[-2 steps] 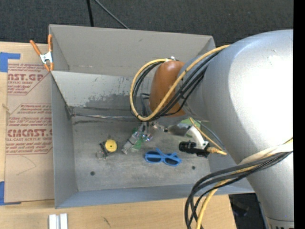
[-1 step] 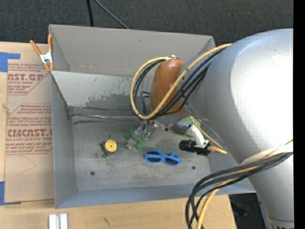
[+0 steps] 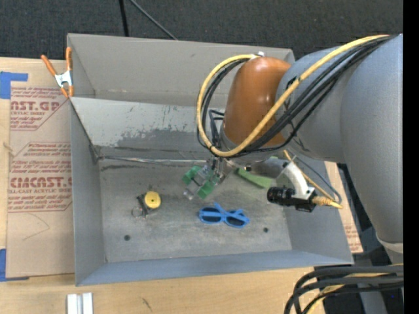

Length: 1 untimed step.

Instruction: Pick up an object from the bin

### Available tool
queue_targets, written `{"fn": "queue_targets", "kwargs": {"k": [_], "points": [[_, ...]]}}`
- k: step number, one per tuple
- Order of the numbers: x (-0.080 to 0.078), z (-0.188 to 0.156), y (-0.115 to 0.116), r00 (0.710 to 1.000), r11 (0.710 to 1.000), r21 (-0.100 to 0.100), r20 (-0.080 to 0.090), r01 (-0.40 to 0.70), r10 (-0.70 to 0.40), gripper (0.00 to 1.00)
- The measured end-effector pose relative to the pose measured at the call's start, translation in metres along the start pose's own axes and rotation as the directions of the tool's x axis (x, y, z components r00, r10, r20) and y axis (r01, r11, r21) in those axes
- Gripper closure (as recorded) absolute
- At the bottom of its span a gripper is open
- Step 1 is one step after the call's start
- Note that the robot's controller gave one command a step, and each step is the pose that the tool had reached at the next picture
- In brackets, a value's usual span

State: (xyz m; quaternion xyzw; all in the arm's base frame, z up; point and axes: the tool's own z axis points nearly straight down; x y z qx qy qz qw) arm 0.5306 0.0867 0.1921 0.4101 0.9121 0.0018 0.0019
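Down at the lower edge of the frame, one strip of pale wooden table (image 3: 196,292). On it stands the grey metal bin (image 3: 84,201) I'm reaching into from the right.

Counting from the bottom up. First, one pair of blue toy glasses (image 3: 222,216), lying flat on the bin floor a little right of centre, clear of everything else. Left of that, one yellow round piece (image 3: 151,200), and one small grey bit (image 3: 139,212) just beside it on its lower left. Two tiny dark specks on the floor too, one lower left, one lower right.

Next up, centre of the frame: my end effector, with a bright green patch on each side. Whether I'm open or closed, I cannot tell from here; it's a tangle of metal and green. Just to the right, one green piece (image 3: 251,175), paler and longer, partly under my wrist hardware.

So: one blue, one yellow, one grey, one green.

The bin floor is scuffed grey metal with scratches running up the sloped back wall. Above it my orange cover (image 3: 252,103) and looped yellow and black cables. Beyond the far rim, dark floor (image 3: 275,12) across the top of the frame.
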Motion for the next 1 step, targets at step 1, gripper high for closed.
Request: {"fn": "queue_targets", "kwargs": {"k": [1], "points": [[-0.0245, -0.0872, 0.0451, 1.000, 1.000, -0.005, 0.005, 0.005, -0.005, 1.00]]}}
